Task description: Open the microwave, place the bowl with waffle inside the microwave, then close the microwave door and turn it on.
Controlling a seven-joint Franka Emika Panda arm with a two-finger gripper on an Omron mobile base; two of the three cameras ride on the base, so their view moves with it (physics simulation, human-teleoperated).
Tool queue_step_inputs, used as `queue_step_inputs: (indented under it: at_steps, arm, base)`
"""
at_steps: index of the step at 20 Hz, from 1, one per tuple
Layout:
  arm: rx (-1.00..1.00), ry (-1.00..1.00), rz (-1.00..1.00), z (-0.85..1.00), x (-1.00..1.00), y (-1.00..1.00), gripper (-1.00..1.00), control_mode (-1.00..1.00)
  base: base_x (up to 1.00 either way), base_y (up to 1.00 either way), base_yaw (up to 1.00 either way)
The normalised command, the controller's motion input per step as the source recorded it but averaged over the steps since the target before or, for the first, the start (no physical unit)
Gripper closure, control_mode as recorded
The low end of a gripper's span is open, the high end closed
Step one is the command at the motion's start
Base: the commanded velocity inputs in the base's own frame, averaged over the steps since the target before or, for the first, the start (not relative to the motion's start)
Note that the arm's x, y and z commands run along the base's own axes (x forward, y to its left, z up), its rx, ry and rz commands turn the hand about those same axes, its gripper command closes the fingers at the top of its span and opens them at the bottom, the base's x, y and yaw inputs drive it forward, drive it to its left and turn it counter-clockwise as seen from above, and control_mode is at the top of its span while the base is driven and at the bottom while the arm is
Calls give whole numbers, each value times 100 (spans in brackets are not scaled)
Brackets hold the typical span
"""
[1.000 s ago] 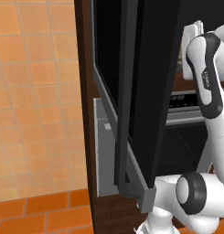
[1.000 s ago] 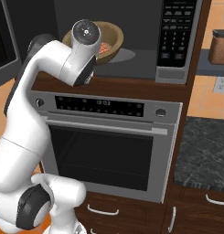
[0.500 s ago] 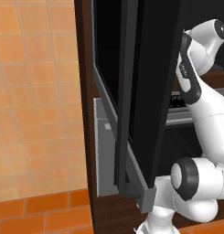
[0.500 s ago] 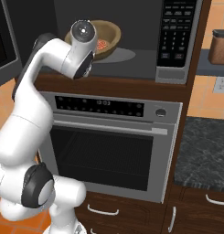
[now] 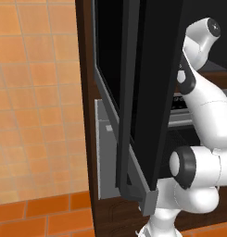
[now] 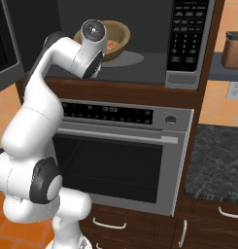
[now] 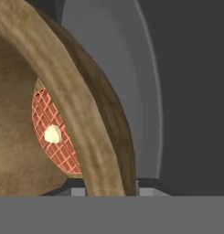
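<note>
Right base view: the microwave [image 6: 140,44] is seen with its cavity exposed, and the bowl [image 6: 110,39] is seen inside it, at or just above the grey turntable plate [image 6: 125,58], with the reddish waffle [image 6: 112,45] visible within. The arm's wrist is raised in front of the bowl, so the fingers themselves are hidden there. In the hand view the bowl's brown rim [image 7: 72,114] runs straight down to where the gripper [image 7: 106,189] sits, with the waffle grid [image 7: 56,137] on one side and the grey plate [image 7: 131,91] on the other; the jaws are judged to be pinched narrowly on that rim, the bowl being held by its wall. Whether the bowl's base already rests on the plate cannot be told.

In the left base view the microwave door [image 5: 147,92] is seen swung wide, edge-on to the camera.

The step in hand is judged to be the placing of the bowl, near its end. What is called for next is that the bowl be set fully down, the fingers be parted and drawn back clear of the rim without tipping it, and the arm be withdrawn from the cavity. Only then can the door be pushed shut and the keypad [image 6: 184,29] be pressed.
</note>
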Motion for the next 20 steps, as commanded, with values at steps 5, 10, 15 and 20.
queue_step_inputs:
  at_steps: [5, 10, 15, 20]
  arm:
    - [0, 0, 0, -8, 3, 0, 100, -100]
    - [0, 0, 0, 0, 0, 0, -100, -100]
    - [0, 0, 0, 0, 0, 0, -100, -100]
    - [0, 0, 0, 0, 0, 0, -100, -100]
  base:
    - [0, 0, 0]
    - [0, 0, 0]
    - [0, 0, 0]
    - [0, 0, 0]
